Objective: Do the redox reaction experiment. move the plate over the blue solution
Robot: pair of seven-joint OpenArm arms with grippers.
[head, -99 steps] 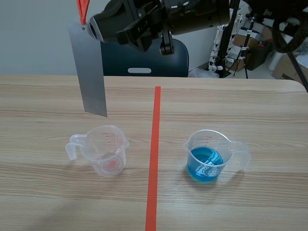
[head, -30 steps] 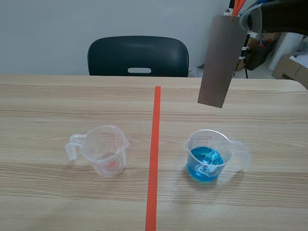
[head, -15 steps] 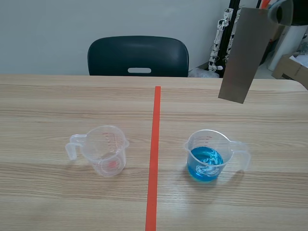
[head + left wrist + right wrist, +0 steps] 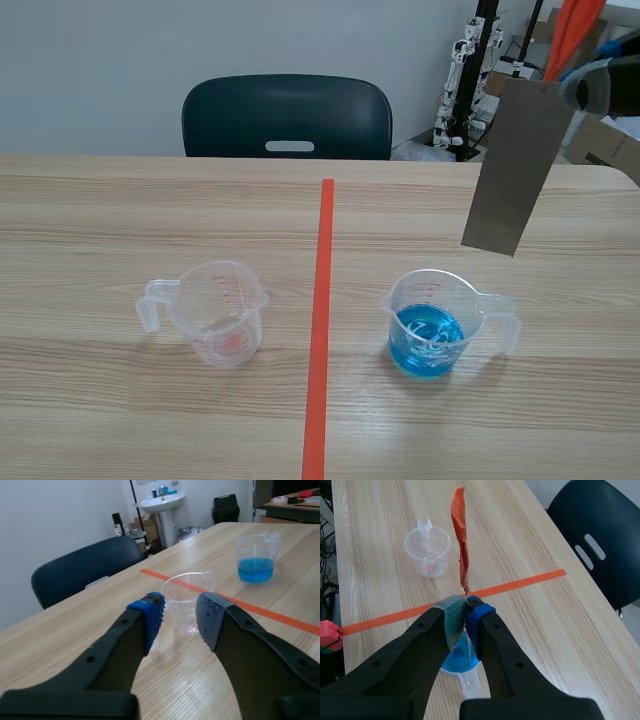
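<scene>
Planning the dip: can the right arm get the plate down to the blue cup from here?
Probably yes. The plate hangs in the right gripper roughly above the blue cup; nothing lies between, and the cup's mouth is open.

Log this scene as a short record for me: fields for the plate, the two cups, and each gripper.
plate: grey metal, hanging tilted in the air, orange ribbon at its top end, not dipped in liquid
right gripper: shut on the plate's top end, with the blue cup below it
blue cup: clear measuring cup holding blue solution, right of the tape line
empty cup: clear measuring cup, left of the tape line, looks empty
left gripper: nearly shut, holding nothing, empty cup just ahead of it
</scene>
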